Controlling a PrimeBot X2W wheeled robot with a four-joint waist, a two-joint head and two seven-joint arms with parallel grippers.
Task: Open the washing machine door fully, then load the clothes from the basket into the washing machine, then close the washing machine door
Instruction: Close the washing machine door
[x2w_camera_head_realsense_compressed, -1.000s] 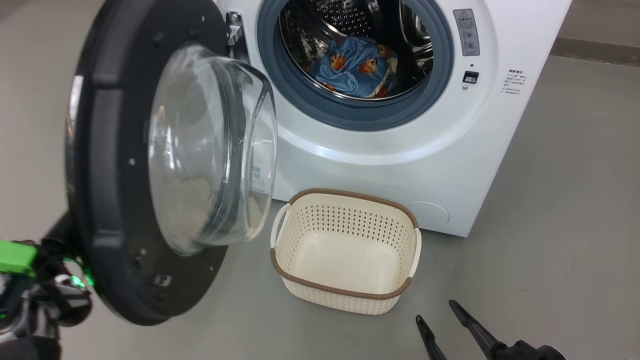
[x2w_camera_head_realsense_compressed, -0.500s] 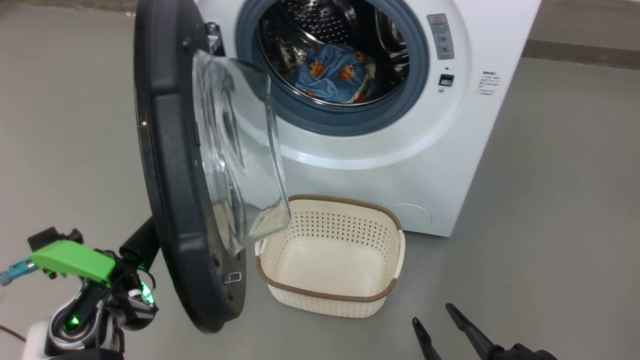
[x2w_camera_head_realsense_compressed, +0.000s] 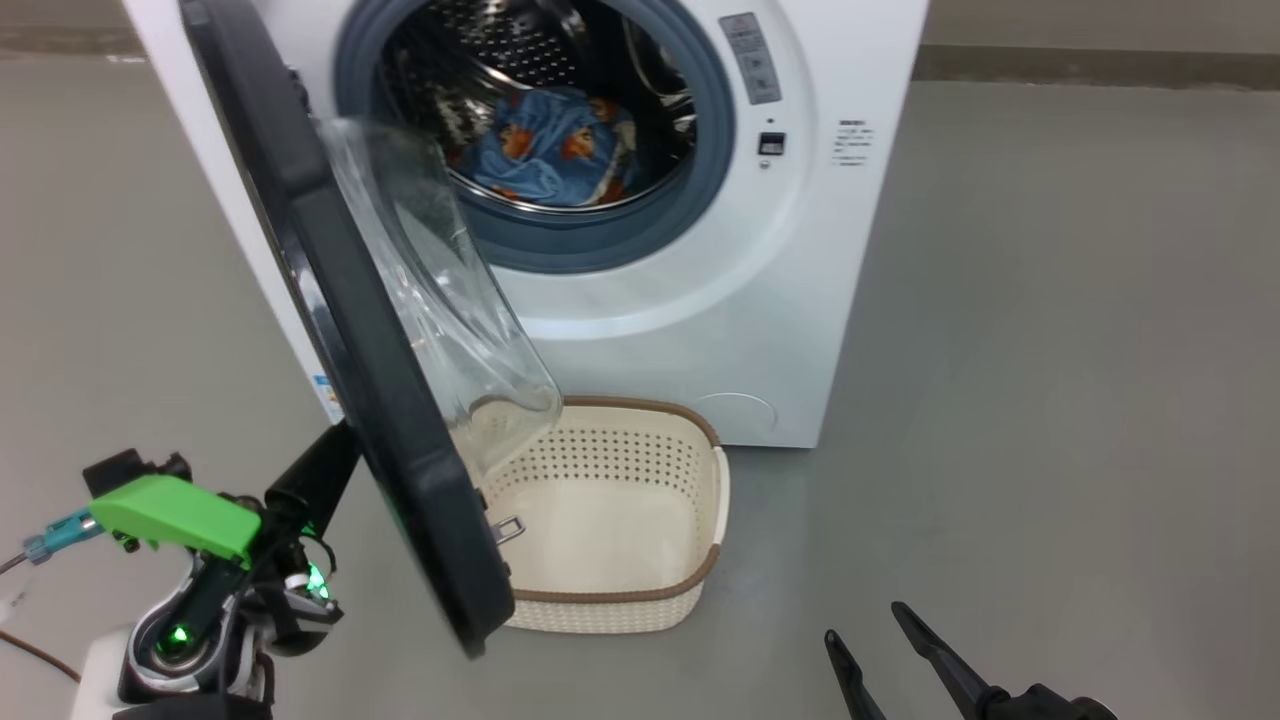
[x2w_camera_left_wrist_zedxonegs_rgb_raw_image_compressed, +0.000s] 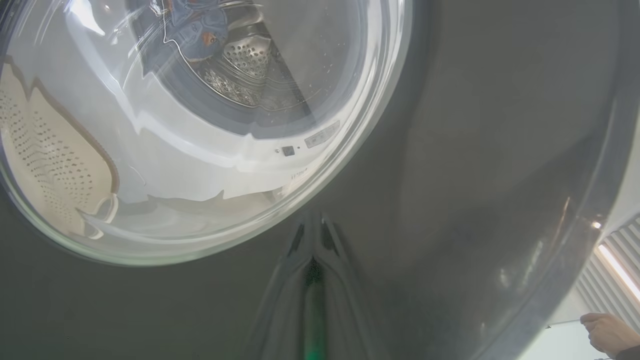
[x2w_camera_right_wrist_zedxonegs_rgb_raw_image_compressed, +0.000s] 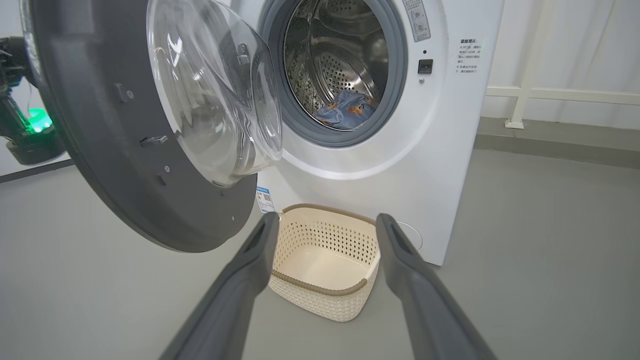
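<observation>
You've got the washing machine (x2w_camera_head_realsense_compressed: 700, 330) as your reference. The washing machine door (x2w_camera_head_realsense_compressed: 410, 480) stands partway open on the machine's left side, nearly edge-on in the head view, with its clear glass bowl (x2w_camera_head_realsense_compressed: 440, 300) facing the opening. The clothes (x2w_camera_head_realsense_compressed: 545, 150), blue with orange-brown bears, lie bunched low inside the machine's steel drum (x2w_camera_head_realsense_compressed: 480, 50), behind the grey gasket (x2w_camera_head_realsense_compressed: 600, 240). The basket (x2w_camera_head_realsense_compressed: 610, 612) sits on the floor (x2w_camera_head_realsense_compressed: 1050, 400) just in front of the machine's base, below the opening, with nothing in it, and its left part is hidden behind the door's lower edge. Your left end effector (x2w_camera_left_wrist_zedxonegs_rgb_raw_image_compressed: 312, 235) is clenched, its 2 fingers pressed together. Their tips rest against the door's glossy black outer face just under the glass, on the side away from the machine. Your right end effector (x2w_camera_head_realsense_compressed: 866, 620) is released, its 2 fingers spread wide with nothing between them. It hangs low over the floor well out in front of the machine, pointing at it. In the left wrist view a person's hand (x2w_camera_left_wrist_zedxonegs_rgb_raw_image_compressed: 607, 332) shows past the door's edge. A blue label sticker (x2w_camera_right_wrist_zedxonegs_rgb_raw_image_compressed: 265, 199) sits low on the machine's front, near the basket.
</observation>
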